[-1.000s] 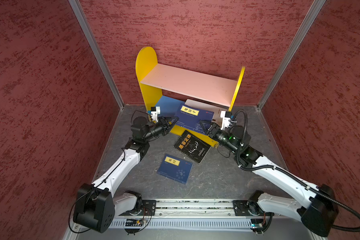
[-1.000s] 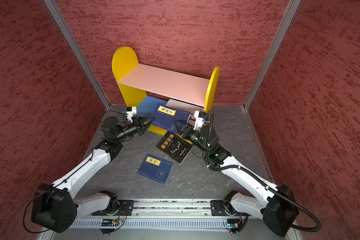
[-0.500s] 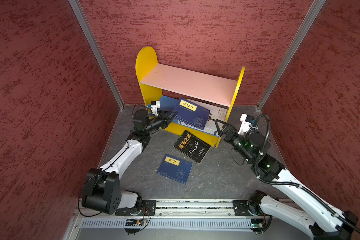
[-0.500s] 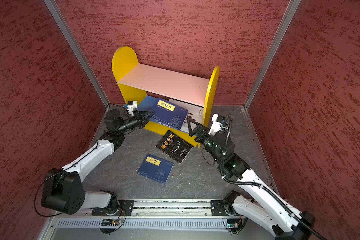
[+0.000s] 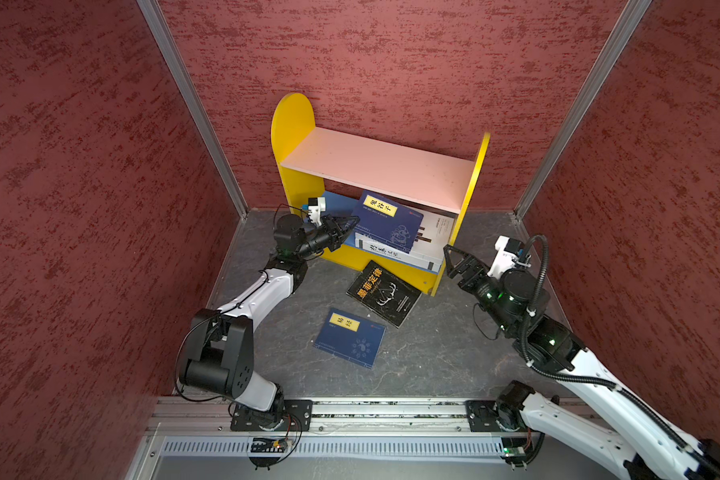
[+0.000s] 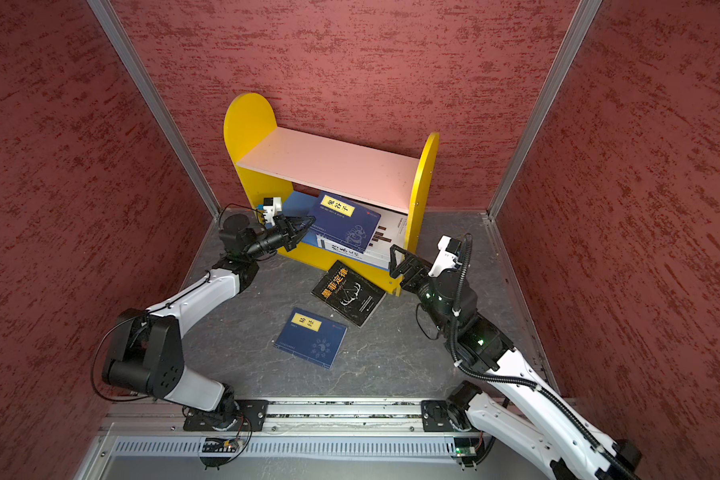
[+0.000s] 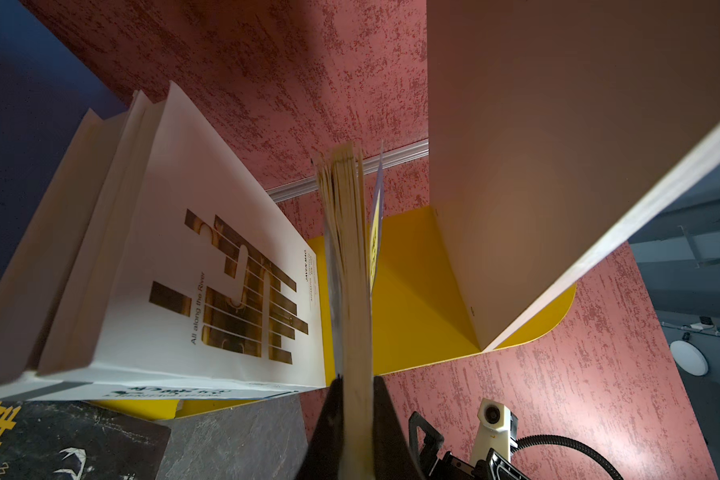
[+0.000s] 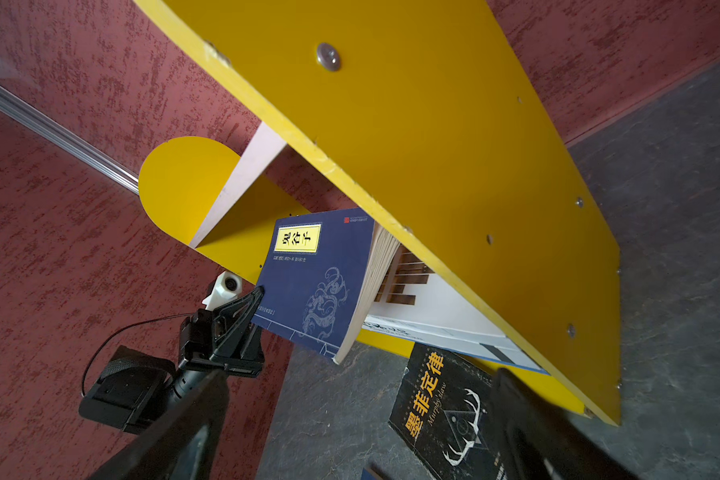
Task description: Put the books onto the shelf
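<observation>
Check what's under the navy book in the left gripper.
Two stacked white books: the brown-bar white book atop the lower white book, on the blue board. The navy book covers part of the brown-bar cover.

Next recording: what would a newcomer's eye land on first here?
The yellow-sided shelf at the back wall draws the eye: on its lower tier the left gripper is shut on a corner of a navy book tilted over two white books. On the floor in front lie a black book with orange characters and a second navy book; the right gripper hangs open beside the shelf.
</observation>
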### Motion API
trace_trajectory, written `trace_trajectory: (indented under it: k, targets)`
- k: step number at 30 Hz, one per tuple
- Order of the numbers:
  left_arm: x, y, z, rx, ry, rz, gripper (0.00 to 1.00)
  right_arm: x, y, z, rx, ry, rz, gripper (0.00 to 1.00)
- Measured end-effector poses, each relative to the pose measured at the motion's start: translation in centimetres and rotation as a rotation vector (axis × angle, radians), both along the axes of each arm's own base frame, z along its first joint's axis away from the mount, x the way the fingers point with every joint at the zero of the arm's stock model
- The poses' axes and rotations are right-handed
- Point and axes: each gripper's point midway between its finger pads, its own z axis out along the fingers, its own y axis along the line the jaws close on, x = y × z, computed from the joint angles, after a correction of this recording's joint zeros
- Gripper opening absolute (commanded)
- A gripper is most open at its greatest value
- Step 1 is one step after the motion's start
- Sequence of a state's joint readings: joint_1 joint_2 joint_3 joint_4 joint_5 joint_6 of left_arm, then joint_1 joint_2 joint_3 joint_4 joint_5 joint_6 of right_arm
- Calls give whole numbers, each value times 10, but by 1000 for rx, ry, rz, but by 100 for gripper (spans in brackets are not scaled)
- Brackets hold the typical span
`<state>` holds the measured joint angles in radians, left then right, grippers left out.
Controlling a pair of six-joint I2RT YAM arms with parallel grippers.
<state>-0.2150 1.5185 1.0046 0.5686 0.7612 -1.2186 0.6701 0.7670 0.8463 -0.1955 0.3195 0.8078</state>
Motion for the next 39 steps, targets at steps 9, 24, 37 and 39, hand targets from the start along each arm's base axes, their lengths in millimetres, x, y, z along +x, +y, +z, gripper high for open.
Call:
trace_trajectory:
  k: [9,24,37,39]
  targets:
    - [3,-2,21,-6,-52,2,0,-1,-13,-8,-67,15,-50,99]
    - [27,-56,1,39,-43,-67,0,2,-35,-25,-102,29,-176,99]
    - [34,-86,-25,80,-1,-74,0,30,-18,-52,-167,87,-178,99]
    - [33,-89,-27,87,0,-71,0,37,-15,-56,-183,103,-183,99]
